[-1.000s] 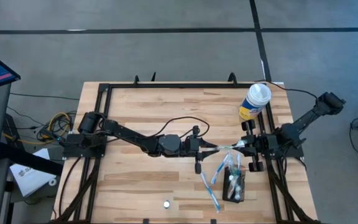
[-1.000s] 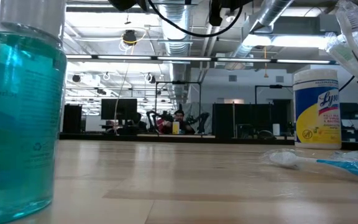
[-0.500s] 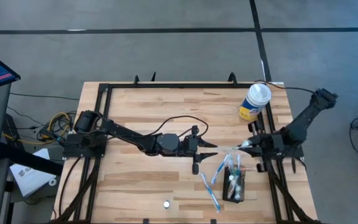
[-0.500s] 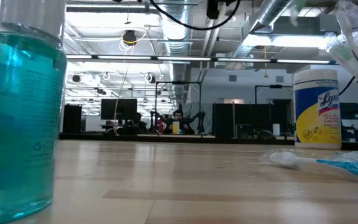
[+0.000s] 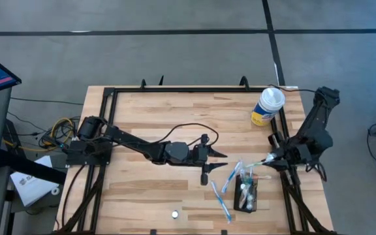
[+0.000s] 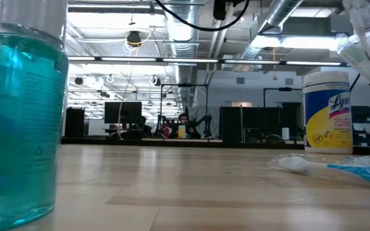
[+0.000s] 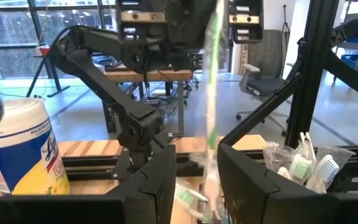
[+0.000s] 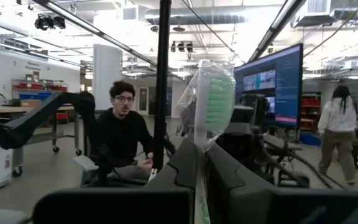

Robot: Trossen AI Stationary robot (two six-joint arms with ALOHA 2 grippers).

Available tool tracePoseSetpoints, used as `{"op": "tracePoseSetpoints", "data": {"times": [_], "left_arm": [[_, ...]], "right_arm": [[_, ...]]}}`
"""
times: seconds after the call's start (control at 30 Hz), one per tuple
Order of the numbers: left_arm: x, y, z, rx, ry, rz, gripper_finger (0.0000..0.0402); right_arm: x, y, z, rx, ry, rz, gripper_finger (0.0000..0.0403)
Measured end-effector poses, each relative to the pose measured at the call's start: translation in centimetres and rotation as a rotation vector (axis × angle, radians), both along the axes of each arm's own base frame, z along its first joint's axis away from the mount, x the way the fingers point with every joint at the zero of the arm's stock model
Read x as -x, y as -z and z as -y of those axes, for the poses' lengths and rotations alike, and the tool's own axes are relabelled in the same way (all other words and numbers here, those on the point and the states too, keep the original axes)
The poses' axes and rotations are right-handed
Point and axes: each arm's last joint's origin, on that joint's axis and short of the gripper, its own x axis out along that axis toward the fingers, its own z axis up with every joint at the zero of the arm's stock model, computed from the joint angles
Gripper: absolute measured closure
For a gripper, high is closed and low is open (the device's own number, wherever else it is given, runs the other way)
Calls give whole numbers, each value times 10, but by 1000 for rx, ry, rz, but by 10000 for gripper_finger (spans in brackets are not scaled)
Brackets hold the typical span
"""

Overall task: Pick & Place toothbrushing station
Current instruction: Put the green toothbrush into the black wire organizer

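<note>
step: loading a wrapped toothbrush [image 8: 211, 102], gripped by right tool [image 5: 267, 160] | left tool [image 5: 222, 155] open, mid-surface | toothbrushing station [image 5: 246, 194] at near right of wooden surface [image 5: 149, 111] | next: lower brush into station | room: seated person [image 8: 122, 134], wipes canister [image 5: 267, 107] behind

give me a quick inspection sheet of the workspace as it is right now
surface: wooden table, black frame around it.
job's things: toothbrushing station near the right edge, wrapped toothbrushes in it.
clutter: wipes canister at the back right; loose toothbrush beside the station; teal bottle close to the low camera.
end effectors: right end effector shut on a wrapped green toothbrush; left end effector open at mid-table.
cables: black cable looping over the left arm.
surroundings: seated person beyond the table.
</note>
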Motion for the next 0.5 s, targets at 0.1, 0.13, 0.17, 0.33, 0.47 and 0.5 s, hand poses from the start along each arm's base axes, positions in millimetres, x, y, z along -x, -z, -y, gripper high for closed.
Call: {"op": "tracePoseSetpoints", "data": {"times": [0.1,0.13,0.17,0.33,0.47,0.5], "left_arm": [[0,0,0,0,0,0,290],[0,0,0,0,-1,-1,291],[0,0,0,0,-1,-1,291],[0,0,0,0,-3,-1,291],[0,0,0,0,-3,-2,291],[0,0,0,0,-3,-2,291]], "right_arm": [[5,0,-4,2,-35,0,403],[6,-1,-5,-4,-50,3,403],[8,-1,-6,-6,-63,5,403],[15,-3,-8,8,-60,-8,403],[20,-13,-11,26,-80,13,403],[21,-16,-12,33,-84,18,403]]}}
